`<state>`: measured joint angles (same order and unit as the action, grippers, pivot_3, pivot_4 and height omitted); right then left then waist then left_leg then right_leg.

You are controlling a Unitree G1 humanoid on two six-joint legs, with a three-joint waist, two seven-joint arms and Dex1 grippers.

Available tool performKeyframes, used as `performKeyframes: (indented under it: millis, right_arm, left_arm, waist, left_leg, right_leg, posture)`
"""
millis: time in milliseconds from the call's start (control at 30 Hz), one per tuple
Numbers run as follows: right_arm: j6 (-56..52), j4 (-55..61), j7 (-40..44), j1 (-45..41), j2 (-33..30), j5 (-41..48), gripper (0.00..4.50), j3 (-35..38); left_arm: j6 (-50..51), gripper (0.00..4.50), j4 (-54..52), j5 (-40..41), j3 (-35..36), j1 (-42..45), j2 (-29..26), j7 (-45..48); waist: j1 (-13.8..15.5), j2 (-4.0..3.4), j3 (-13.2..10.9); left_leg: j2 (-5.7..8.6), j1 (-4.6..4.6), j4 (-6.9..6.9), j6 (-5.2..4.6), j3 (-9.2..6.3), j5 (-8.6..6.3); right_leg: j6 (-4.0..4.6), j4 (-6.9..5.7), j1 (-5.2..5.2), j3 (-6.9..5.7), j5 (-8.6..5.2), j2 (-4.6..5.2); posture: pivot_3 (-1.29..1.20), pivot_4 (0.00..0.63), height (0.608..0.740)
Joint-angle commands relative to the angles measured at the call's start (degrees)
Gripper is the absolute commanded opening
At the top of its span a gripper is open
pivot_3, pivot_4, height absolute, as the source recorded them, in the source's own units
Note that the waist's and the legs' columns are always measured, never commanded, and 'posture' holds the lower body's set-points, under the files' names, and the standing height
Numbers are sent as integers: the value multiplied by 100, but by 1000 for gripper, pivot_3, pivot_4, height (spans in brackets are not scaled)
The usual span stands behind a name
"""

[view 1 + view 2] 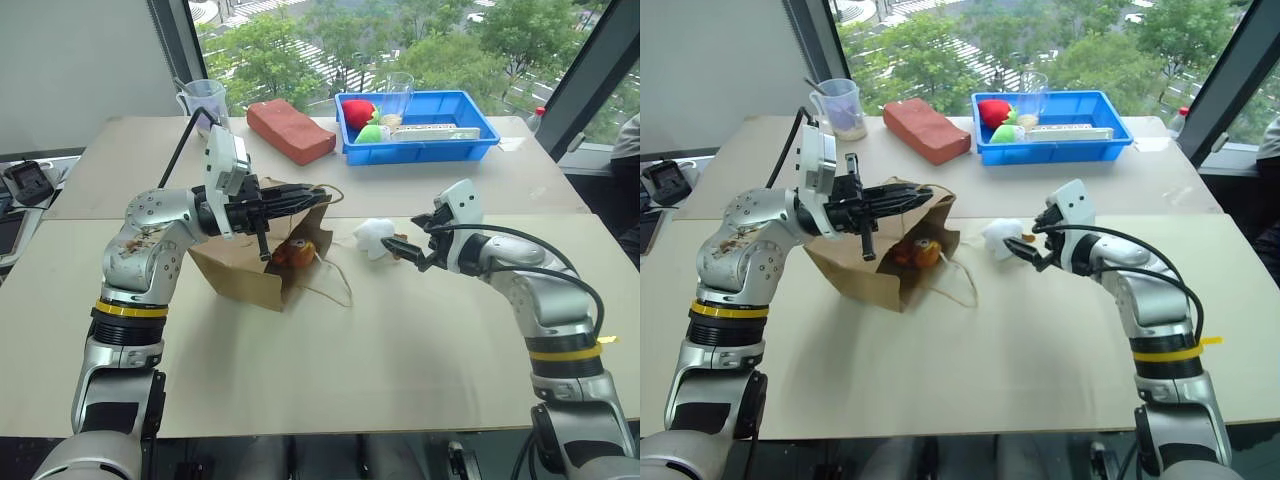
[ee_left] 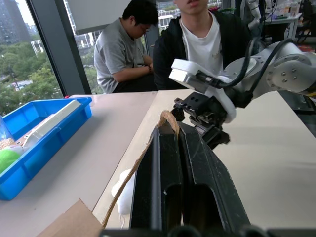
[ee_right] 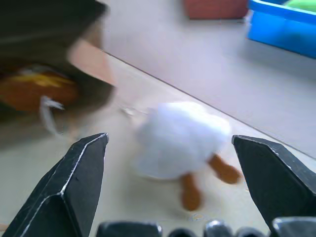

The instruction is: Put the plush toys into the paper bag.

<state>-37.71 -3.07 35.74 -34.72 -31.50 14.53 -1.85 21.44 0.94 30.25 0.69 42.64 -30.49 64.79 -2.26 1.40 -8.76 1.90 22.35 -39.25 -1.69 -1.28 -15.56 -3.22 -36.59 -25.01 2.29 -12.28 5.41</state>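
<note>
The paper bag (image 1: 245,275) lies on its side on the table, its mouth facing my right arm. My left gripper (image 1: 316,199) is shut on the bag's twine handle (image 2: 168,120) and holds the mouth up. The orange-red plush toy (image 1: 293,252) sits just inside the mouth. The white plush toy (image 1: 374,236) with brown feet lies on the table right of the bag. My right gripper (image 1: 408,250) is open just beside this toy, pointing at it. In the right wrist view the white toy (image 3: 180,140) lies between and beyond the spread fingers.
A blue bin (image 1: 470,140) at the back holds red and green round items and a clear cup. A reddish-brown block (image 1: 290,130) lies left of it, and a measuring cup (image 1: 205,100) stands at the back left. Two people (image 2: 197,39) sit beyond the table.
</note>
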Motion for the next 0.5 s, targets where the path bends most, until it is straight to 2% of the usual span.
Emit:
performKeyframes:
  millis: [33, 267, 433, 500]
  right_arm:
    - [548, -571, -37, -312, 192, -259, 4464, -122]
    - [798, -2438, -103, -1077, 883, -242, 4464, 38]
    - [1341, -3265, -159, -1255, 866, -704, 4464, -215]
    - [1596, -3375, -149, -1261, 842, -863, 3932, -294]
  left_arm:
    - [-110, 0, -56, -4, 29, 152, -2, 32]
    - [-73, 0, -99, -31, 49, 164, -26, 34]
    - [-21, 0, -218, -15, 88, 107, -62, -23]
    - [-11, 0, -250, -7, 93, 87, -70, -51]
  waist:
    - [-1, 0, 0]
    - [-8, 0, 0]
    - [9, -1, 0]
    - [0, -1, 0]
  left_leg:
    - [-1, 0, 0, 0, 0, 0]
    - [-7, 2, 1, 1, -1, 0]
    - [-5, 5, 1, 0, -3, 0]
    - [-5, 5, 1, 0, -3, 0]
  right_leg:
    - [0, -2, 0, 0, 0, 0]
    - [0, -6, -3, 2, 0, 0]
    - [0, -1, -2, 0, 0, 5]
    - [0, -1, -2, 0, 0, 5]
  posture:
    - [0, 150, 740]
    - [0, 150, 740]
    - [0, 150, 740]
    - [0, 150, 740]
